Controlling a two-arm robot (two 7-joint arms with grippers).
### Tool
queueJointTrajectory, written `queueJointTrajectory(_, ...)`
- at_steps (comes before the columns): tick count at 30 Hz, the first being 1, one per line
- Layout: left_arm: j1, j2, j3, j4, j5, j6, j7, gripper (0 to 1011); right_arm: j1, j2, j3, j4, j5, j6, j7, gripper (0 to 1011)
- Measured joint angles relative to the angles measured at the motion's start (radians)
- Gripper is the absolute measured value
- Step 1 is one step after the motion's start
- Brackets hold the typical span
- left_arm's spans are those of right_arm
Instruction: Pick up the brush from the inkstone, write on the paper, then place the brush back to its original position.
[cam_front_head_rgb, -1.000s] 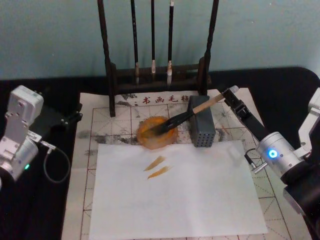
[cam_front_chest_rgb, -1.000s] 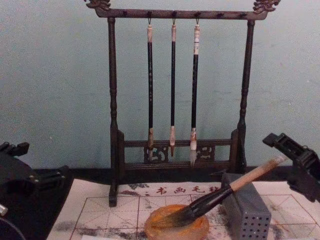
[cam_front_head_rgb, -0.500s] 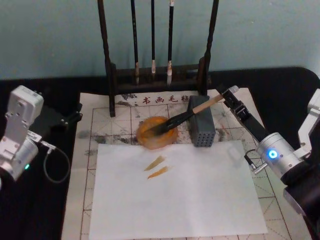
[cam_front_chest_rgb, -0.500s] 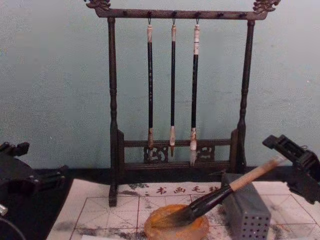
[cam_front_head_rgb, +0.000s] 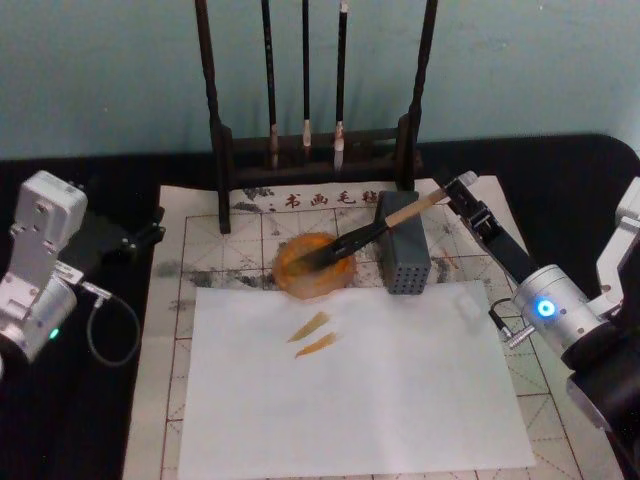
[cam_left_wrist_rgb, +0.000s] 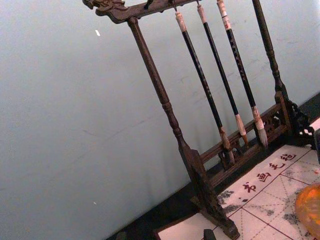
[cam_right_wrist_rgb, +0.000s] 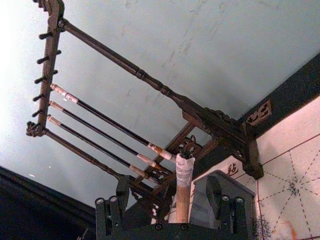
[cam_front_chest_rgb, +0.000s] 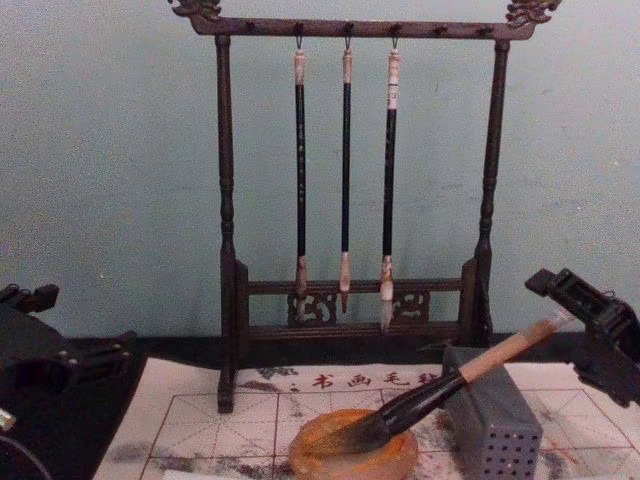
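- over the last second i see no real change: the brush (cam_front_head_rgb: 365, 236) lies exactly where it lay, and the right gripper (cam_front_head_rgb: 452, 190) hangs at the same spot by the handle's end
- the brush's dark tip rests in the inkstone (cam_front_head_rgb: 286, 272), its handle leans up over the grey block (cam_front_head_rgb: 402, 255), and the white-wrapped end points at the right gripper
- in the right wrist view the fingers (cam_right_wrist_rgb: 215, 192) stand apart on either side of that wrapped end, with a gap on each side, so they grip nothing
- the left gripper (cam_front_head_rgb: 140, 238) sits parked at the left edge of the grid paper (cam_front_head_rgb: 170, 300), and it is open
- i take this stillness to mean the brush is still waiting to be picked up; despite marks on the white sheet (cam_front_head_rgb: 400, 400), the job looks just about to start, with the right gripper about to close on the brush
- my count: one big brush, one inkstone, one grey block, one rack (cam_front_chest_rgb: 225, 200) with three thin brushes (cam_front_chest_rgb: 345, 180) hanging on it
- also two orange strokes (cam_front_head_rgb: 312, 326) on the one white sheet, which lies on the one grid paper, on a black worktop (cam_front_head_rgb: 560, 180)
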Motion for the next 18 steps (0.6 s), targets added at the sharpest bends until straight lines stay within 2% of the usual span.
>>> queueJointTrajectory(9,0.0,0.0,0.0,0.0,0.0,0.0,0.0,1001,-0.001,-0.001,0.001,0.0,-0.001,0.0,0.001,993)
queueJointTrajectory(13,0.0,0.0,0.0,0.0,0.0,0.0,0.0,1001,-0.001,-0.001,0.001,0.0,-0.002,0.0,0.001,927)
queueJointTrajectory(17,0.0,0.0,0.0,0.0,0.0,0.0,0.0,1001,-0.001,-0.001,0.001,0.0,-0.002,0.0,0.001,830)
queueJointTrajectory(18,0.0,0.0,0.0,0.0,0.0,0.0,0.0,1001,-0.001,-0.001,0.001,0.0,-0.002,0.0,0.001,778)
